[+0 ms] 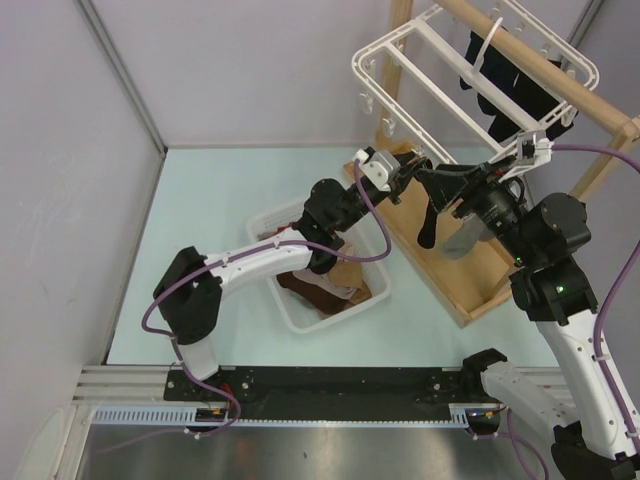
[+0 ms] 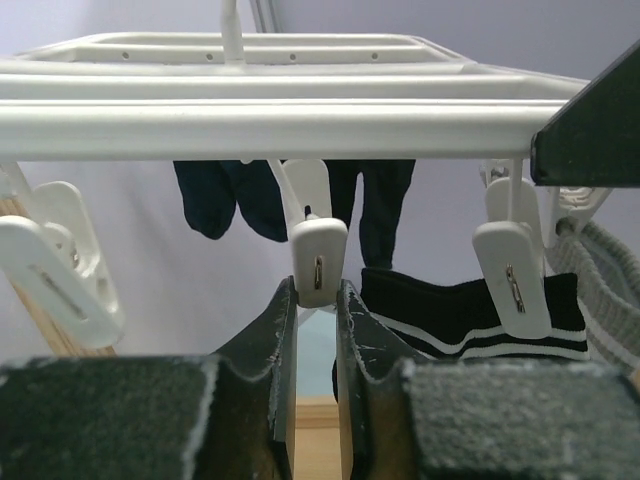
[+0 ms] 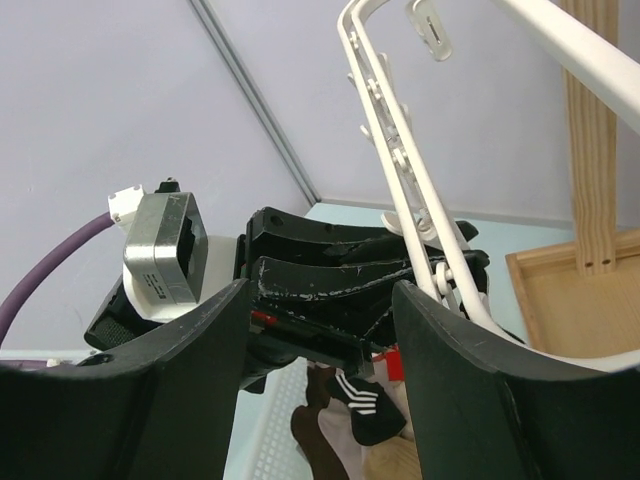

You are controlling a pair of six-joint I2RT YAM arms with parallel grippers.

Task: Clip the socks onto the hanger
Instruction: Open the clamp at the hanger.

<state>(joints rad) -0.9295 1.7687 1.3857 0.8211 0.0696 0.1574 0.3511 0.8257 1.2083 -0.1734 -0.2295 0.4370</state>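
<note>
Hanging from the wooden pole [image 1: 600, 103] above the desk [image 1: 220, 220], the hanger [image 1: 395, 35] is carrying dark socks [image 1: 500, 100] at its far side.

Left wrist: left claw [image 2: 317, 310] is pinching a dangling clip [image 2: 318, 262]. A black white-striped sock [image 2: 450, 320] is hanging from the neighbouring clip [image 2: 510, 270].

Right wrist: right claw [image 3: 320, 290] is standing spread, gripping nothing, beside the hanger's rail.

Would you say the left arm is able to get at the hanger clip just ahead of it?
Probably yes: the clip hangs between the left gripper's fingertips, nothing blocks it, and the striped sock sits off to one side.
</note>
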